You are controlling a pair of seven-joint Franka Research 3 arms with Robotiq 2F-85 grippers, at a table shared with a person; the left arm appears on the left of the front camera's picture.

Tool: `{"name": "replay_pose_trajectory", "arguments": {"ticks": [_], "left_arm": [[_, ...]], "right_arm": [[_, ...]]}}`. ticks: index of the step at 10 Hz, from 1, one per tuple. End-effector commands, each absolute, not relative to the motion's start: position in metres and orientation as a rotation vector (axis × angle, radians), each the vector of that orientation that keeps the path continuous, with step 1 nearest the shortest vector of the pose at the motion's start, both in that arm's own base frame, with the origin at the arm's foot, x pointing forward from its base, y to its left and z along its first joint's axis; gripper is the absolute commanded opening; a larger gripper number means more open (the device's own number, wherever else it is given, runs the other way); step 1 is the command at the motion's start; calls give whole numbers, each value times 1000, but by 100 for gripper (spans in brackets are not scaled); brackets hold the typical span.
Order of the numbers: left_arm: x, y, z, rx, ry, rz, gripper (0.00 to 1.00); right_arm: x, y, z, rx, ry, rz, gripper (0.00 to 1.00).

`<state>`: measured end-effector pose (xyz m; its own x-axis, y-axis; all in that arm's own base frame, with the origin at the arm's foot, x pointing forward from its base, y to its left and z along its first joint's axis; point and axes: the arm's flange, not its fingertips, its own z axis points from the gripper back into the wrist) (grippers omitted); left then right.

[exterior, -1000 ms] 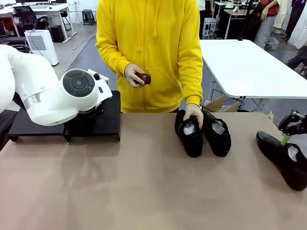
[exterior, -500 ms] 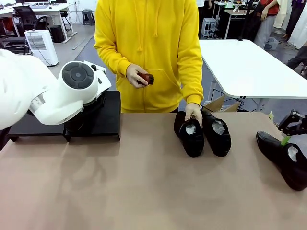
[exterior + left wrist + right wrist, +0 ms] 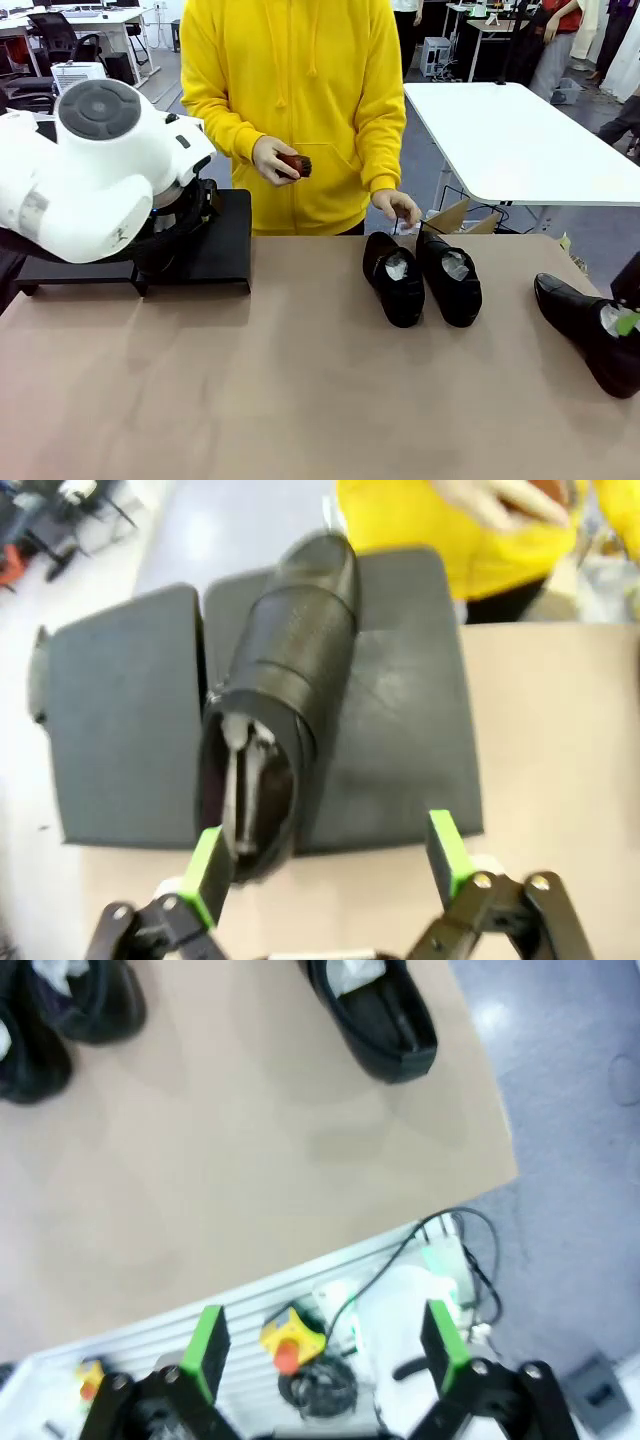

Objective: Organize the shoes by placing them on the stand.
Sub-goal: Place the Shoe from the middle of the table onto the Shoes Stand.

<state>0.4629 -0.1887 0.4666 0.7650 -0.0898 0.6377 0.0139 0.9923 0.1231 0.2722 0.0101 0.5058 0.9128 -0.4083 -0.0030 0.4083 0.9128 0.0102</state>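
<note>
Left wrist view: left gripper [image 3: 328,865] wide open, nothing between its green pads, above one black shoe [image 3: 290,670] lying on the stand [image 3: 400,710] next to the seam between the two panels, heel opening toward the camera. Front view: pair of shoes [image 3: 402,295] side by side mid-table, fourth shoe [image 3: 585,325] near the right edge; person's hand [image 3: 393,207] just above the pair, other hand [image 3: 268,158] holding a brown brush [image 3: 296,165]. Right wrist view: right gripper [image 3: 326,1350] wide open, empty, out past the table [image 3: 200,1160] edge.
</note>
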Motion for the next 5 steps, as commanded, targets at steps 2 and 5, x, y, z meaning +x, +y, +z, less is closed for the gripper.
{"name": "replay_pose_trajectory", "arguments": {"ticks": [2,5], "left_arm": [[381,-158,525,44,-597,-184,100],[435,-185,488,65,-623,-134,100]], "right_arm": [[272,10,506,11,1,-421,100],[272,10,506,11,1,-421,100]]}}
